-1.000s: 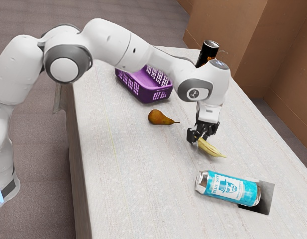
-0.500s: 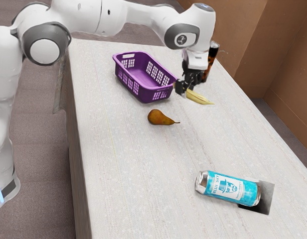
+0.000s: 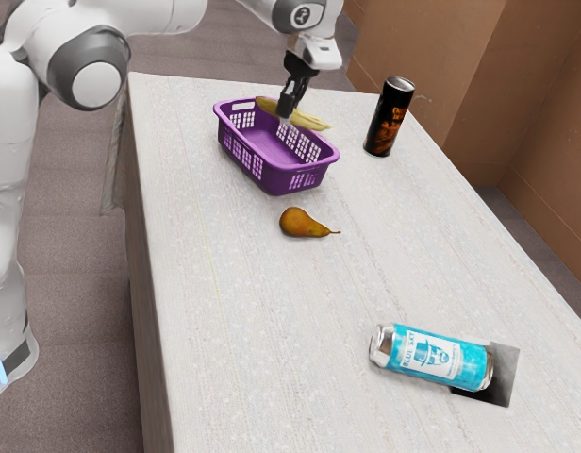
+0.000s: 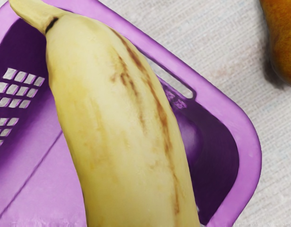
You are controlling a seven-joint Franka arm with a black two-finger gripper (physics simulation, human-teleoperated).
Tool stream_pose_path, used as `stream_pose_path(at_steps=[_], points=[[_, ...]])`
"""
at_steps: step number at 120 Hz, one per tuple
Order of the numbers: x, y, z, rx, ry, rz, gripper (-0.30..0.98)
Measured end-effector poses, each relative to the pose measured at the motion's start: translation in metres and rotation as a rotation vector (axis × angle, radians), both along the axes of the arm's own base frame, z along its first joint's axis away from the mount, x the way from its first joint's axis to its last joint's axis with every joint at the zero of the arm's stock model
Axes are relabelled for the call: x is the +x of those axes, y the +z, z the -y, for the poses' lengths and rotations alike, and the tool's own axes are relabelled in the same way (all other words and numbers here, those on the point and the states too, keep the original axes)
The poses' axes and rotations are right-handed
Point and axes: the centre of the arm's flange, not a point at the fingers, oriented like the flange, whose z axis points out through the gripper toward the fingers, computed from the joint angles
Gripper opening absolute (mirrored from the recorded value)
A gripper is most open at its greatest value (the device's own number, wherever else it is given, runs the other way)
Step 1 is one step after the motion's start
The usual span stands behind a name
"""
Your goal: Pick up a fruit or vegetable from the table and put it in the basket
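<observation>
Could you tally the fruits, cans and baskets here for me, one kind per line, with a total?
Fruits: 2 (banana, pear)
Cans: 2 (black can, blue can)
Baskets: 1 (purple basket)
Total: 5

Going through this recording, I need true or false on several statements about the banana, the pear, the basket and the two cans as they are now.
1. The gripper holds the banana over the basket. True.
2. The pear lies inside the basket. False: it lies on the table, outside the basket.
3. The black can stands upright. True.
4. The blue can stands upright. False: it lies on its side.
5. The basket is green. False: it is purple.
</observation>
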Motion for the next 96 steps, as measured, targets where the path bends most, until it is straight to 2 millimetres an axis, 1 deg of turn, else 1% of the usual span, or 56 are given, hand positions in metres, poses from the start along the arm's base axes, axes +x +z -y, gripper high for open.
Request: stream_pose_path(at_steps=[7,11,17,36,49,57,59,67,74,84,96], points=[[-0.004,-0.002,-0.012,0.003,0.033,-0.006,0.16],[-0.001,-0.003,-0.017,0.011,0.046,-0.008,0.16],[0.007,-0.007,-0.020,0.025,0.057,-0.013,0.15],[0.021,-0.021,-0.028,0.049,0.082,-0.007,0.16],[0.023,-0.031,-0.041,0.060,0.111,-0.004,0.16],[0.025,-0.034,-0.044,0.065,0.120,0.000,0.16],[0.025,-0.034,-0.044,0.066,0.122,0.002,0.19],[0.025,-0.034,-0.045,0.069,0.129,0.007,0.37],[0.025,-0.033,-0.045,0.069,0.134,0.011,0.48],[0.025,-0.032,-0.045,0.069,0.140,0.015,0.57],[0.026,-0.032,-0.044,0.065,0.145,0.017,0.63]])
